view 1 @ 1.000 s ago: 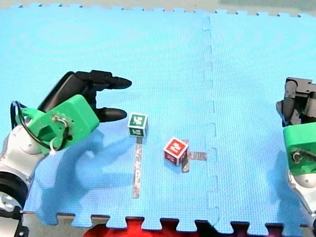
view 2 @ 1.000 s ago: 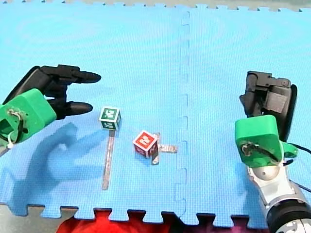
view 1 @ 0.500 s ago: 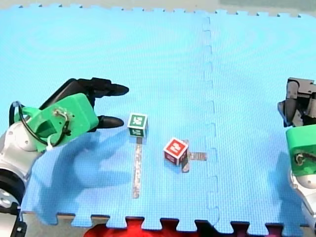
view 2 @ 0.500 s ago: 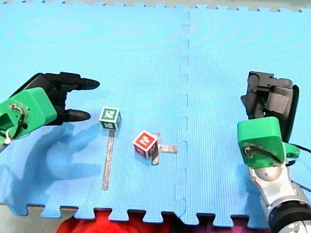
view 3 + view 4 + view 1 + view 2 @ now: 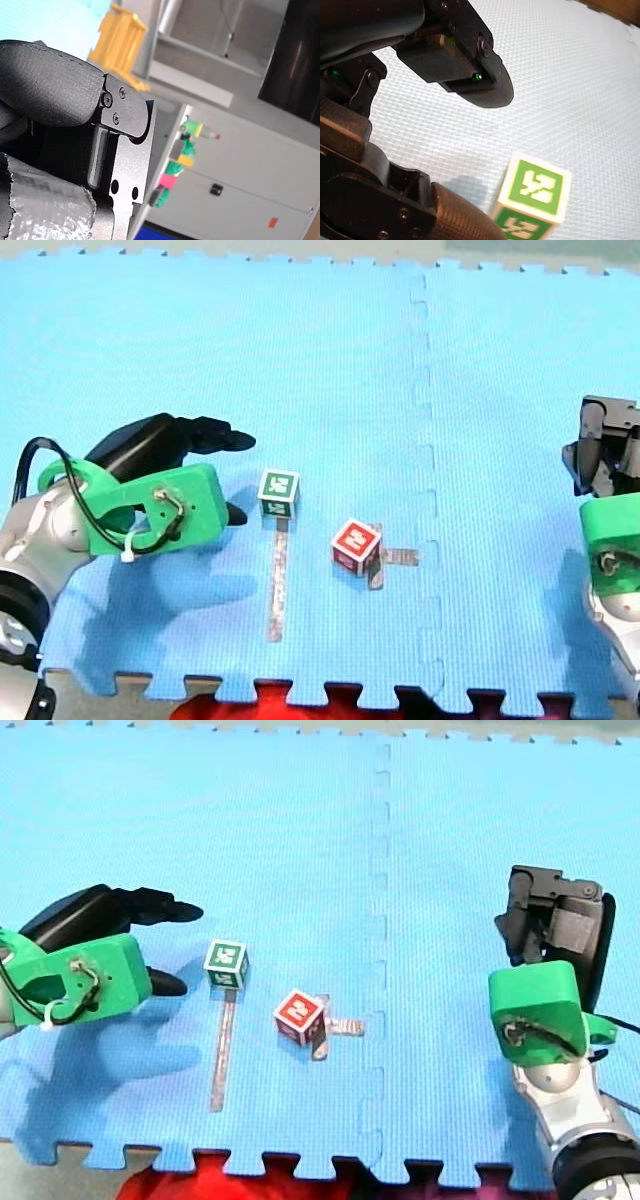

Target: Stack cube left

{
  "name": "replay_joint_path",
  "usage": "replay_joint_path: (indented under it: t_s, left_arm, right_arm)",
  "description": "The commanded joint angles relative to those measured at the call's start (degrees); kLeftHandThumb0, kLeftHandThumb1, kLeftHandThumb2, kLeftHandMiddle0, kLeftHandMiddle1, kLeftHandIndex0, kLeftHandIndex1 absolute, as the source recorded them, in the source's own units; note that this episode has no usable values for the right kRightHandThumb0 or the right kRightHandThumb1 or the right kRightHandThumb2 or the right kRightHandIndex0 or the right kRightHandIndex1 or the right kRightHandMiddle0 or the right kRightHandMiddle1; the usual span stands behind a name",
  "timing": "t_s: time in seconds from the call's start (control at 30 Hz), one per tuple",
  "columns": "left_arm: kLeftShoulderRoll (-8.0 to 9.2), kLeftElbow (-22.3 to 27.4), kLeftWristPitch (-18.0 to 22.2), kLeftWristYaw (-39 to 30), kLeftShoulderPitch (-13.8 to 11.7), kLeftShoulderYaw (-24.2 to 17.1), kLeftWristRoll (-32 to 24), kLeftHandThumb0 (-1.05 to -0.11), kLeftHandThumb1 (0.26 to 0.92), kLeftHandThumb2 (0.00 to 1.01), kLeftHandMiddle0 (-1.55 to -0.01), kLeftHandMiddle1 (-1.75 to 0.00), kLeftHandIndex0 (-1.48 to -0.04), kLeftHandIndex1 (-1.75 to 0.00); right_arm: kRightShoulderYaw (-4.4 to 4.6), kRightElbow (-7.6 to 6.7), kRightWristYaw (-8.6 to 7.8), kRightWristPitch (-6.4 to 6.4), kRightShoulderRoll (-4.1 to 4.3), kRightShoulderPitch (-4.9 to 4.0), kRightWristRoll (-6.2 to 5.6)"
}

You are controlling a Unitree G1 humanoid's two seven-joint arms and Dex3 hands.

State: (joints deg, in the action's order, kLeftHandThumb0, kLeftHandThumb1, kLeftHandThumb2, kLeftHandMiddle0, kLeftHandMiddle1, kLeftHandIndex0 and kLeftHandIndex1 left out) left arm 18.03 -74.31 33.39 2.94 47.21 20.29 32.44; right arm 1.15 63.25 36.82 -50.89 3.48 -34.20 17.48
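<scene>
A green cube point(image 5: 278, 492) with a white patterned top sits on the blue foam mat point(image 5: 330, 360), left of centre. A red cube point(image 5: 356, 545) stands tilted a little to its right and nearer to me. My left hand point(image 5: 240, 478) is low over the mat just left of the green cube; one fingertip is above the cube's far-left side and the thumb tip is near its left face, with no contact. The second wrist view shows the same green cube point(image 5: 532, 195) beyond a black fingertip point(image 5: 480, 85). My right hand point(image 5: 550, 920) is raised at the right edge and holds nothing.
A grey tape strip point(image 5: 277, 585) runs from the green cube toward me, and a shorter one point(image 5: 400, 557) lies beside the red cube. A jigsaw seam point(image 5: 428, 440) splits the mat. Red cloth point(image 5: 300, 708) shows beyond the mat's near edge.
My left hand has dropped lower and its wrist has rolled, bringing the green bracket forward; the fingertips stay just left of the green cube. Cubes and right hand are unmoved.
</scene>
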Motion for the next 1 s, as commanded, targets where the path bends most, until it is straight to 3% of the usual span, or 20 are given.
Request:
replay_joint_path:
  t_s: [0.0,0.17,0.53,0.63,0.7,0.73,0.8,0.9,0.97]
  left_arm:
    - [0.26,-0.52,-0.3,2.07,0.98,1.84,1.84,-1.025,0.769,0.0,-0.79,-1.75,-0.66,-0.01]
    - [-1.06,-0.77,-0.58,7.49,1.57,4.63,5.0,-1.027,0.777,0.0,-0.82,-1.75,-0.67,-0.02]
    - [-3.45,-0.96,0.17,11.05,0.94,5.02,4.37,-1.024,0.784,0.0,-0.81,-1.75,-0.77,-0.06]
    - [-4.04,-1.48,-0.09,12.26,-0.03,5.56,4.73,-0.987,0.752,0.0,-0.81,-1.75,-0.76,-0.05]
    - [-4.26,-1.85,-0.07,12.71,-0.38,5.89,4.92,-0.819,0.696,0.01,-0.82,-1.75,-0.75,-0.04]
    - [-4.28,-1.95,0.2,12.65,-0.38,5.99,4.97,-0.683,0.667,0.01,-0.82,-1.75,-0.75,-0.03]
    - [-4.24,-2.06,0.9,12.11,-0.33,6.02,4.88,-0.473,0.676,0.02,-0.82,-1.75,-0.73,-0.02]
    - [-4.3,-2.12,1.74,10.65,-0.22,5.71,4.29,-0.359,0.698,0.02,-0.8,-1.75,-0.69,0.0]
    - [-4.4,-2.03,1.96,9.96,-0.14,5.56,3.96,-0.346,0.703,0.02,-0.79,-1.75,-0.68,0.0]
  right_arm:
    - [-0.1,-0.18,0.12,-0.04,0.17,-0.02,-0.03]
    - [-0.08,-0.24,0.07,-0.07,0.16,0.0,-0.03]
    - [-0.28,-0.33,-0.04,-0.26,0.26,0.18,-0.16]
    - [-0.26,-0.51,0.17,-0.17,0.26,0.37,-0.01]
    - [-0.24,-0.66,0.26,-0.12,0.26,0.49,0.05]
    - [-0.25,-0.7,0.27,-0.07,0.28,0.51,0.04]
    - [-0.24,-0.73,0.28,0.03,0.32,0.51,0.04]
    - [-0.25,-0.67,0.33,0.07,0.38,0.55,0.08]
    - [-0.3,-0.55,0.28,0.05,0.44,0.58,0.03]
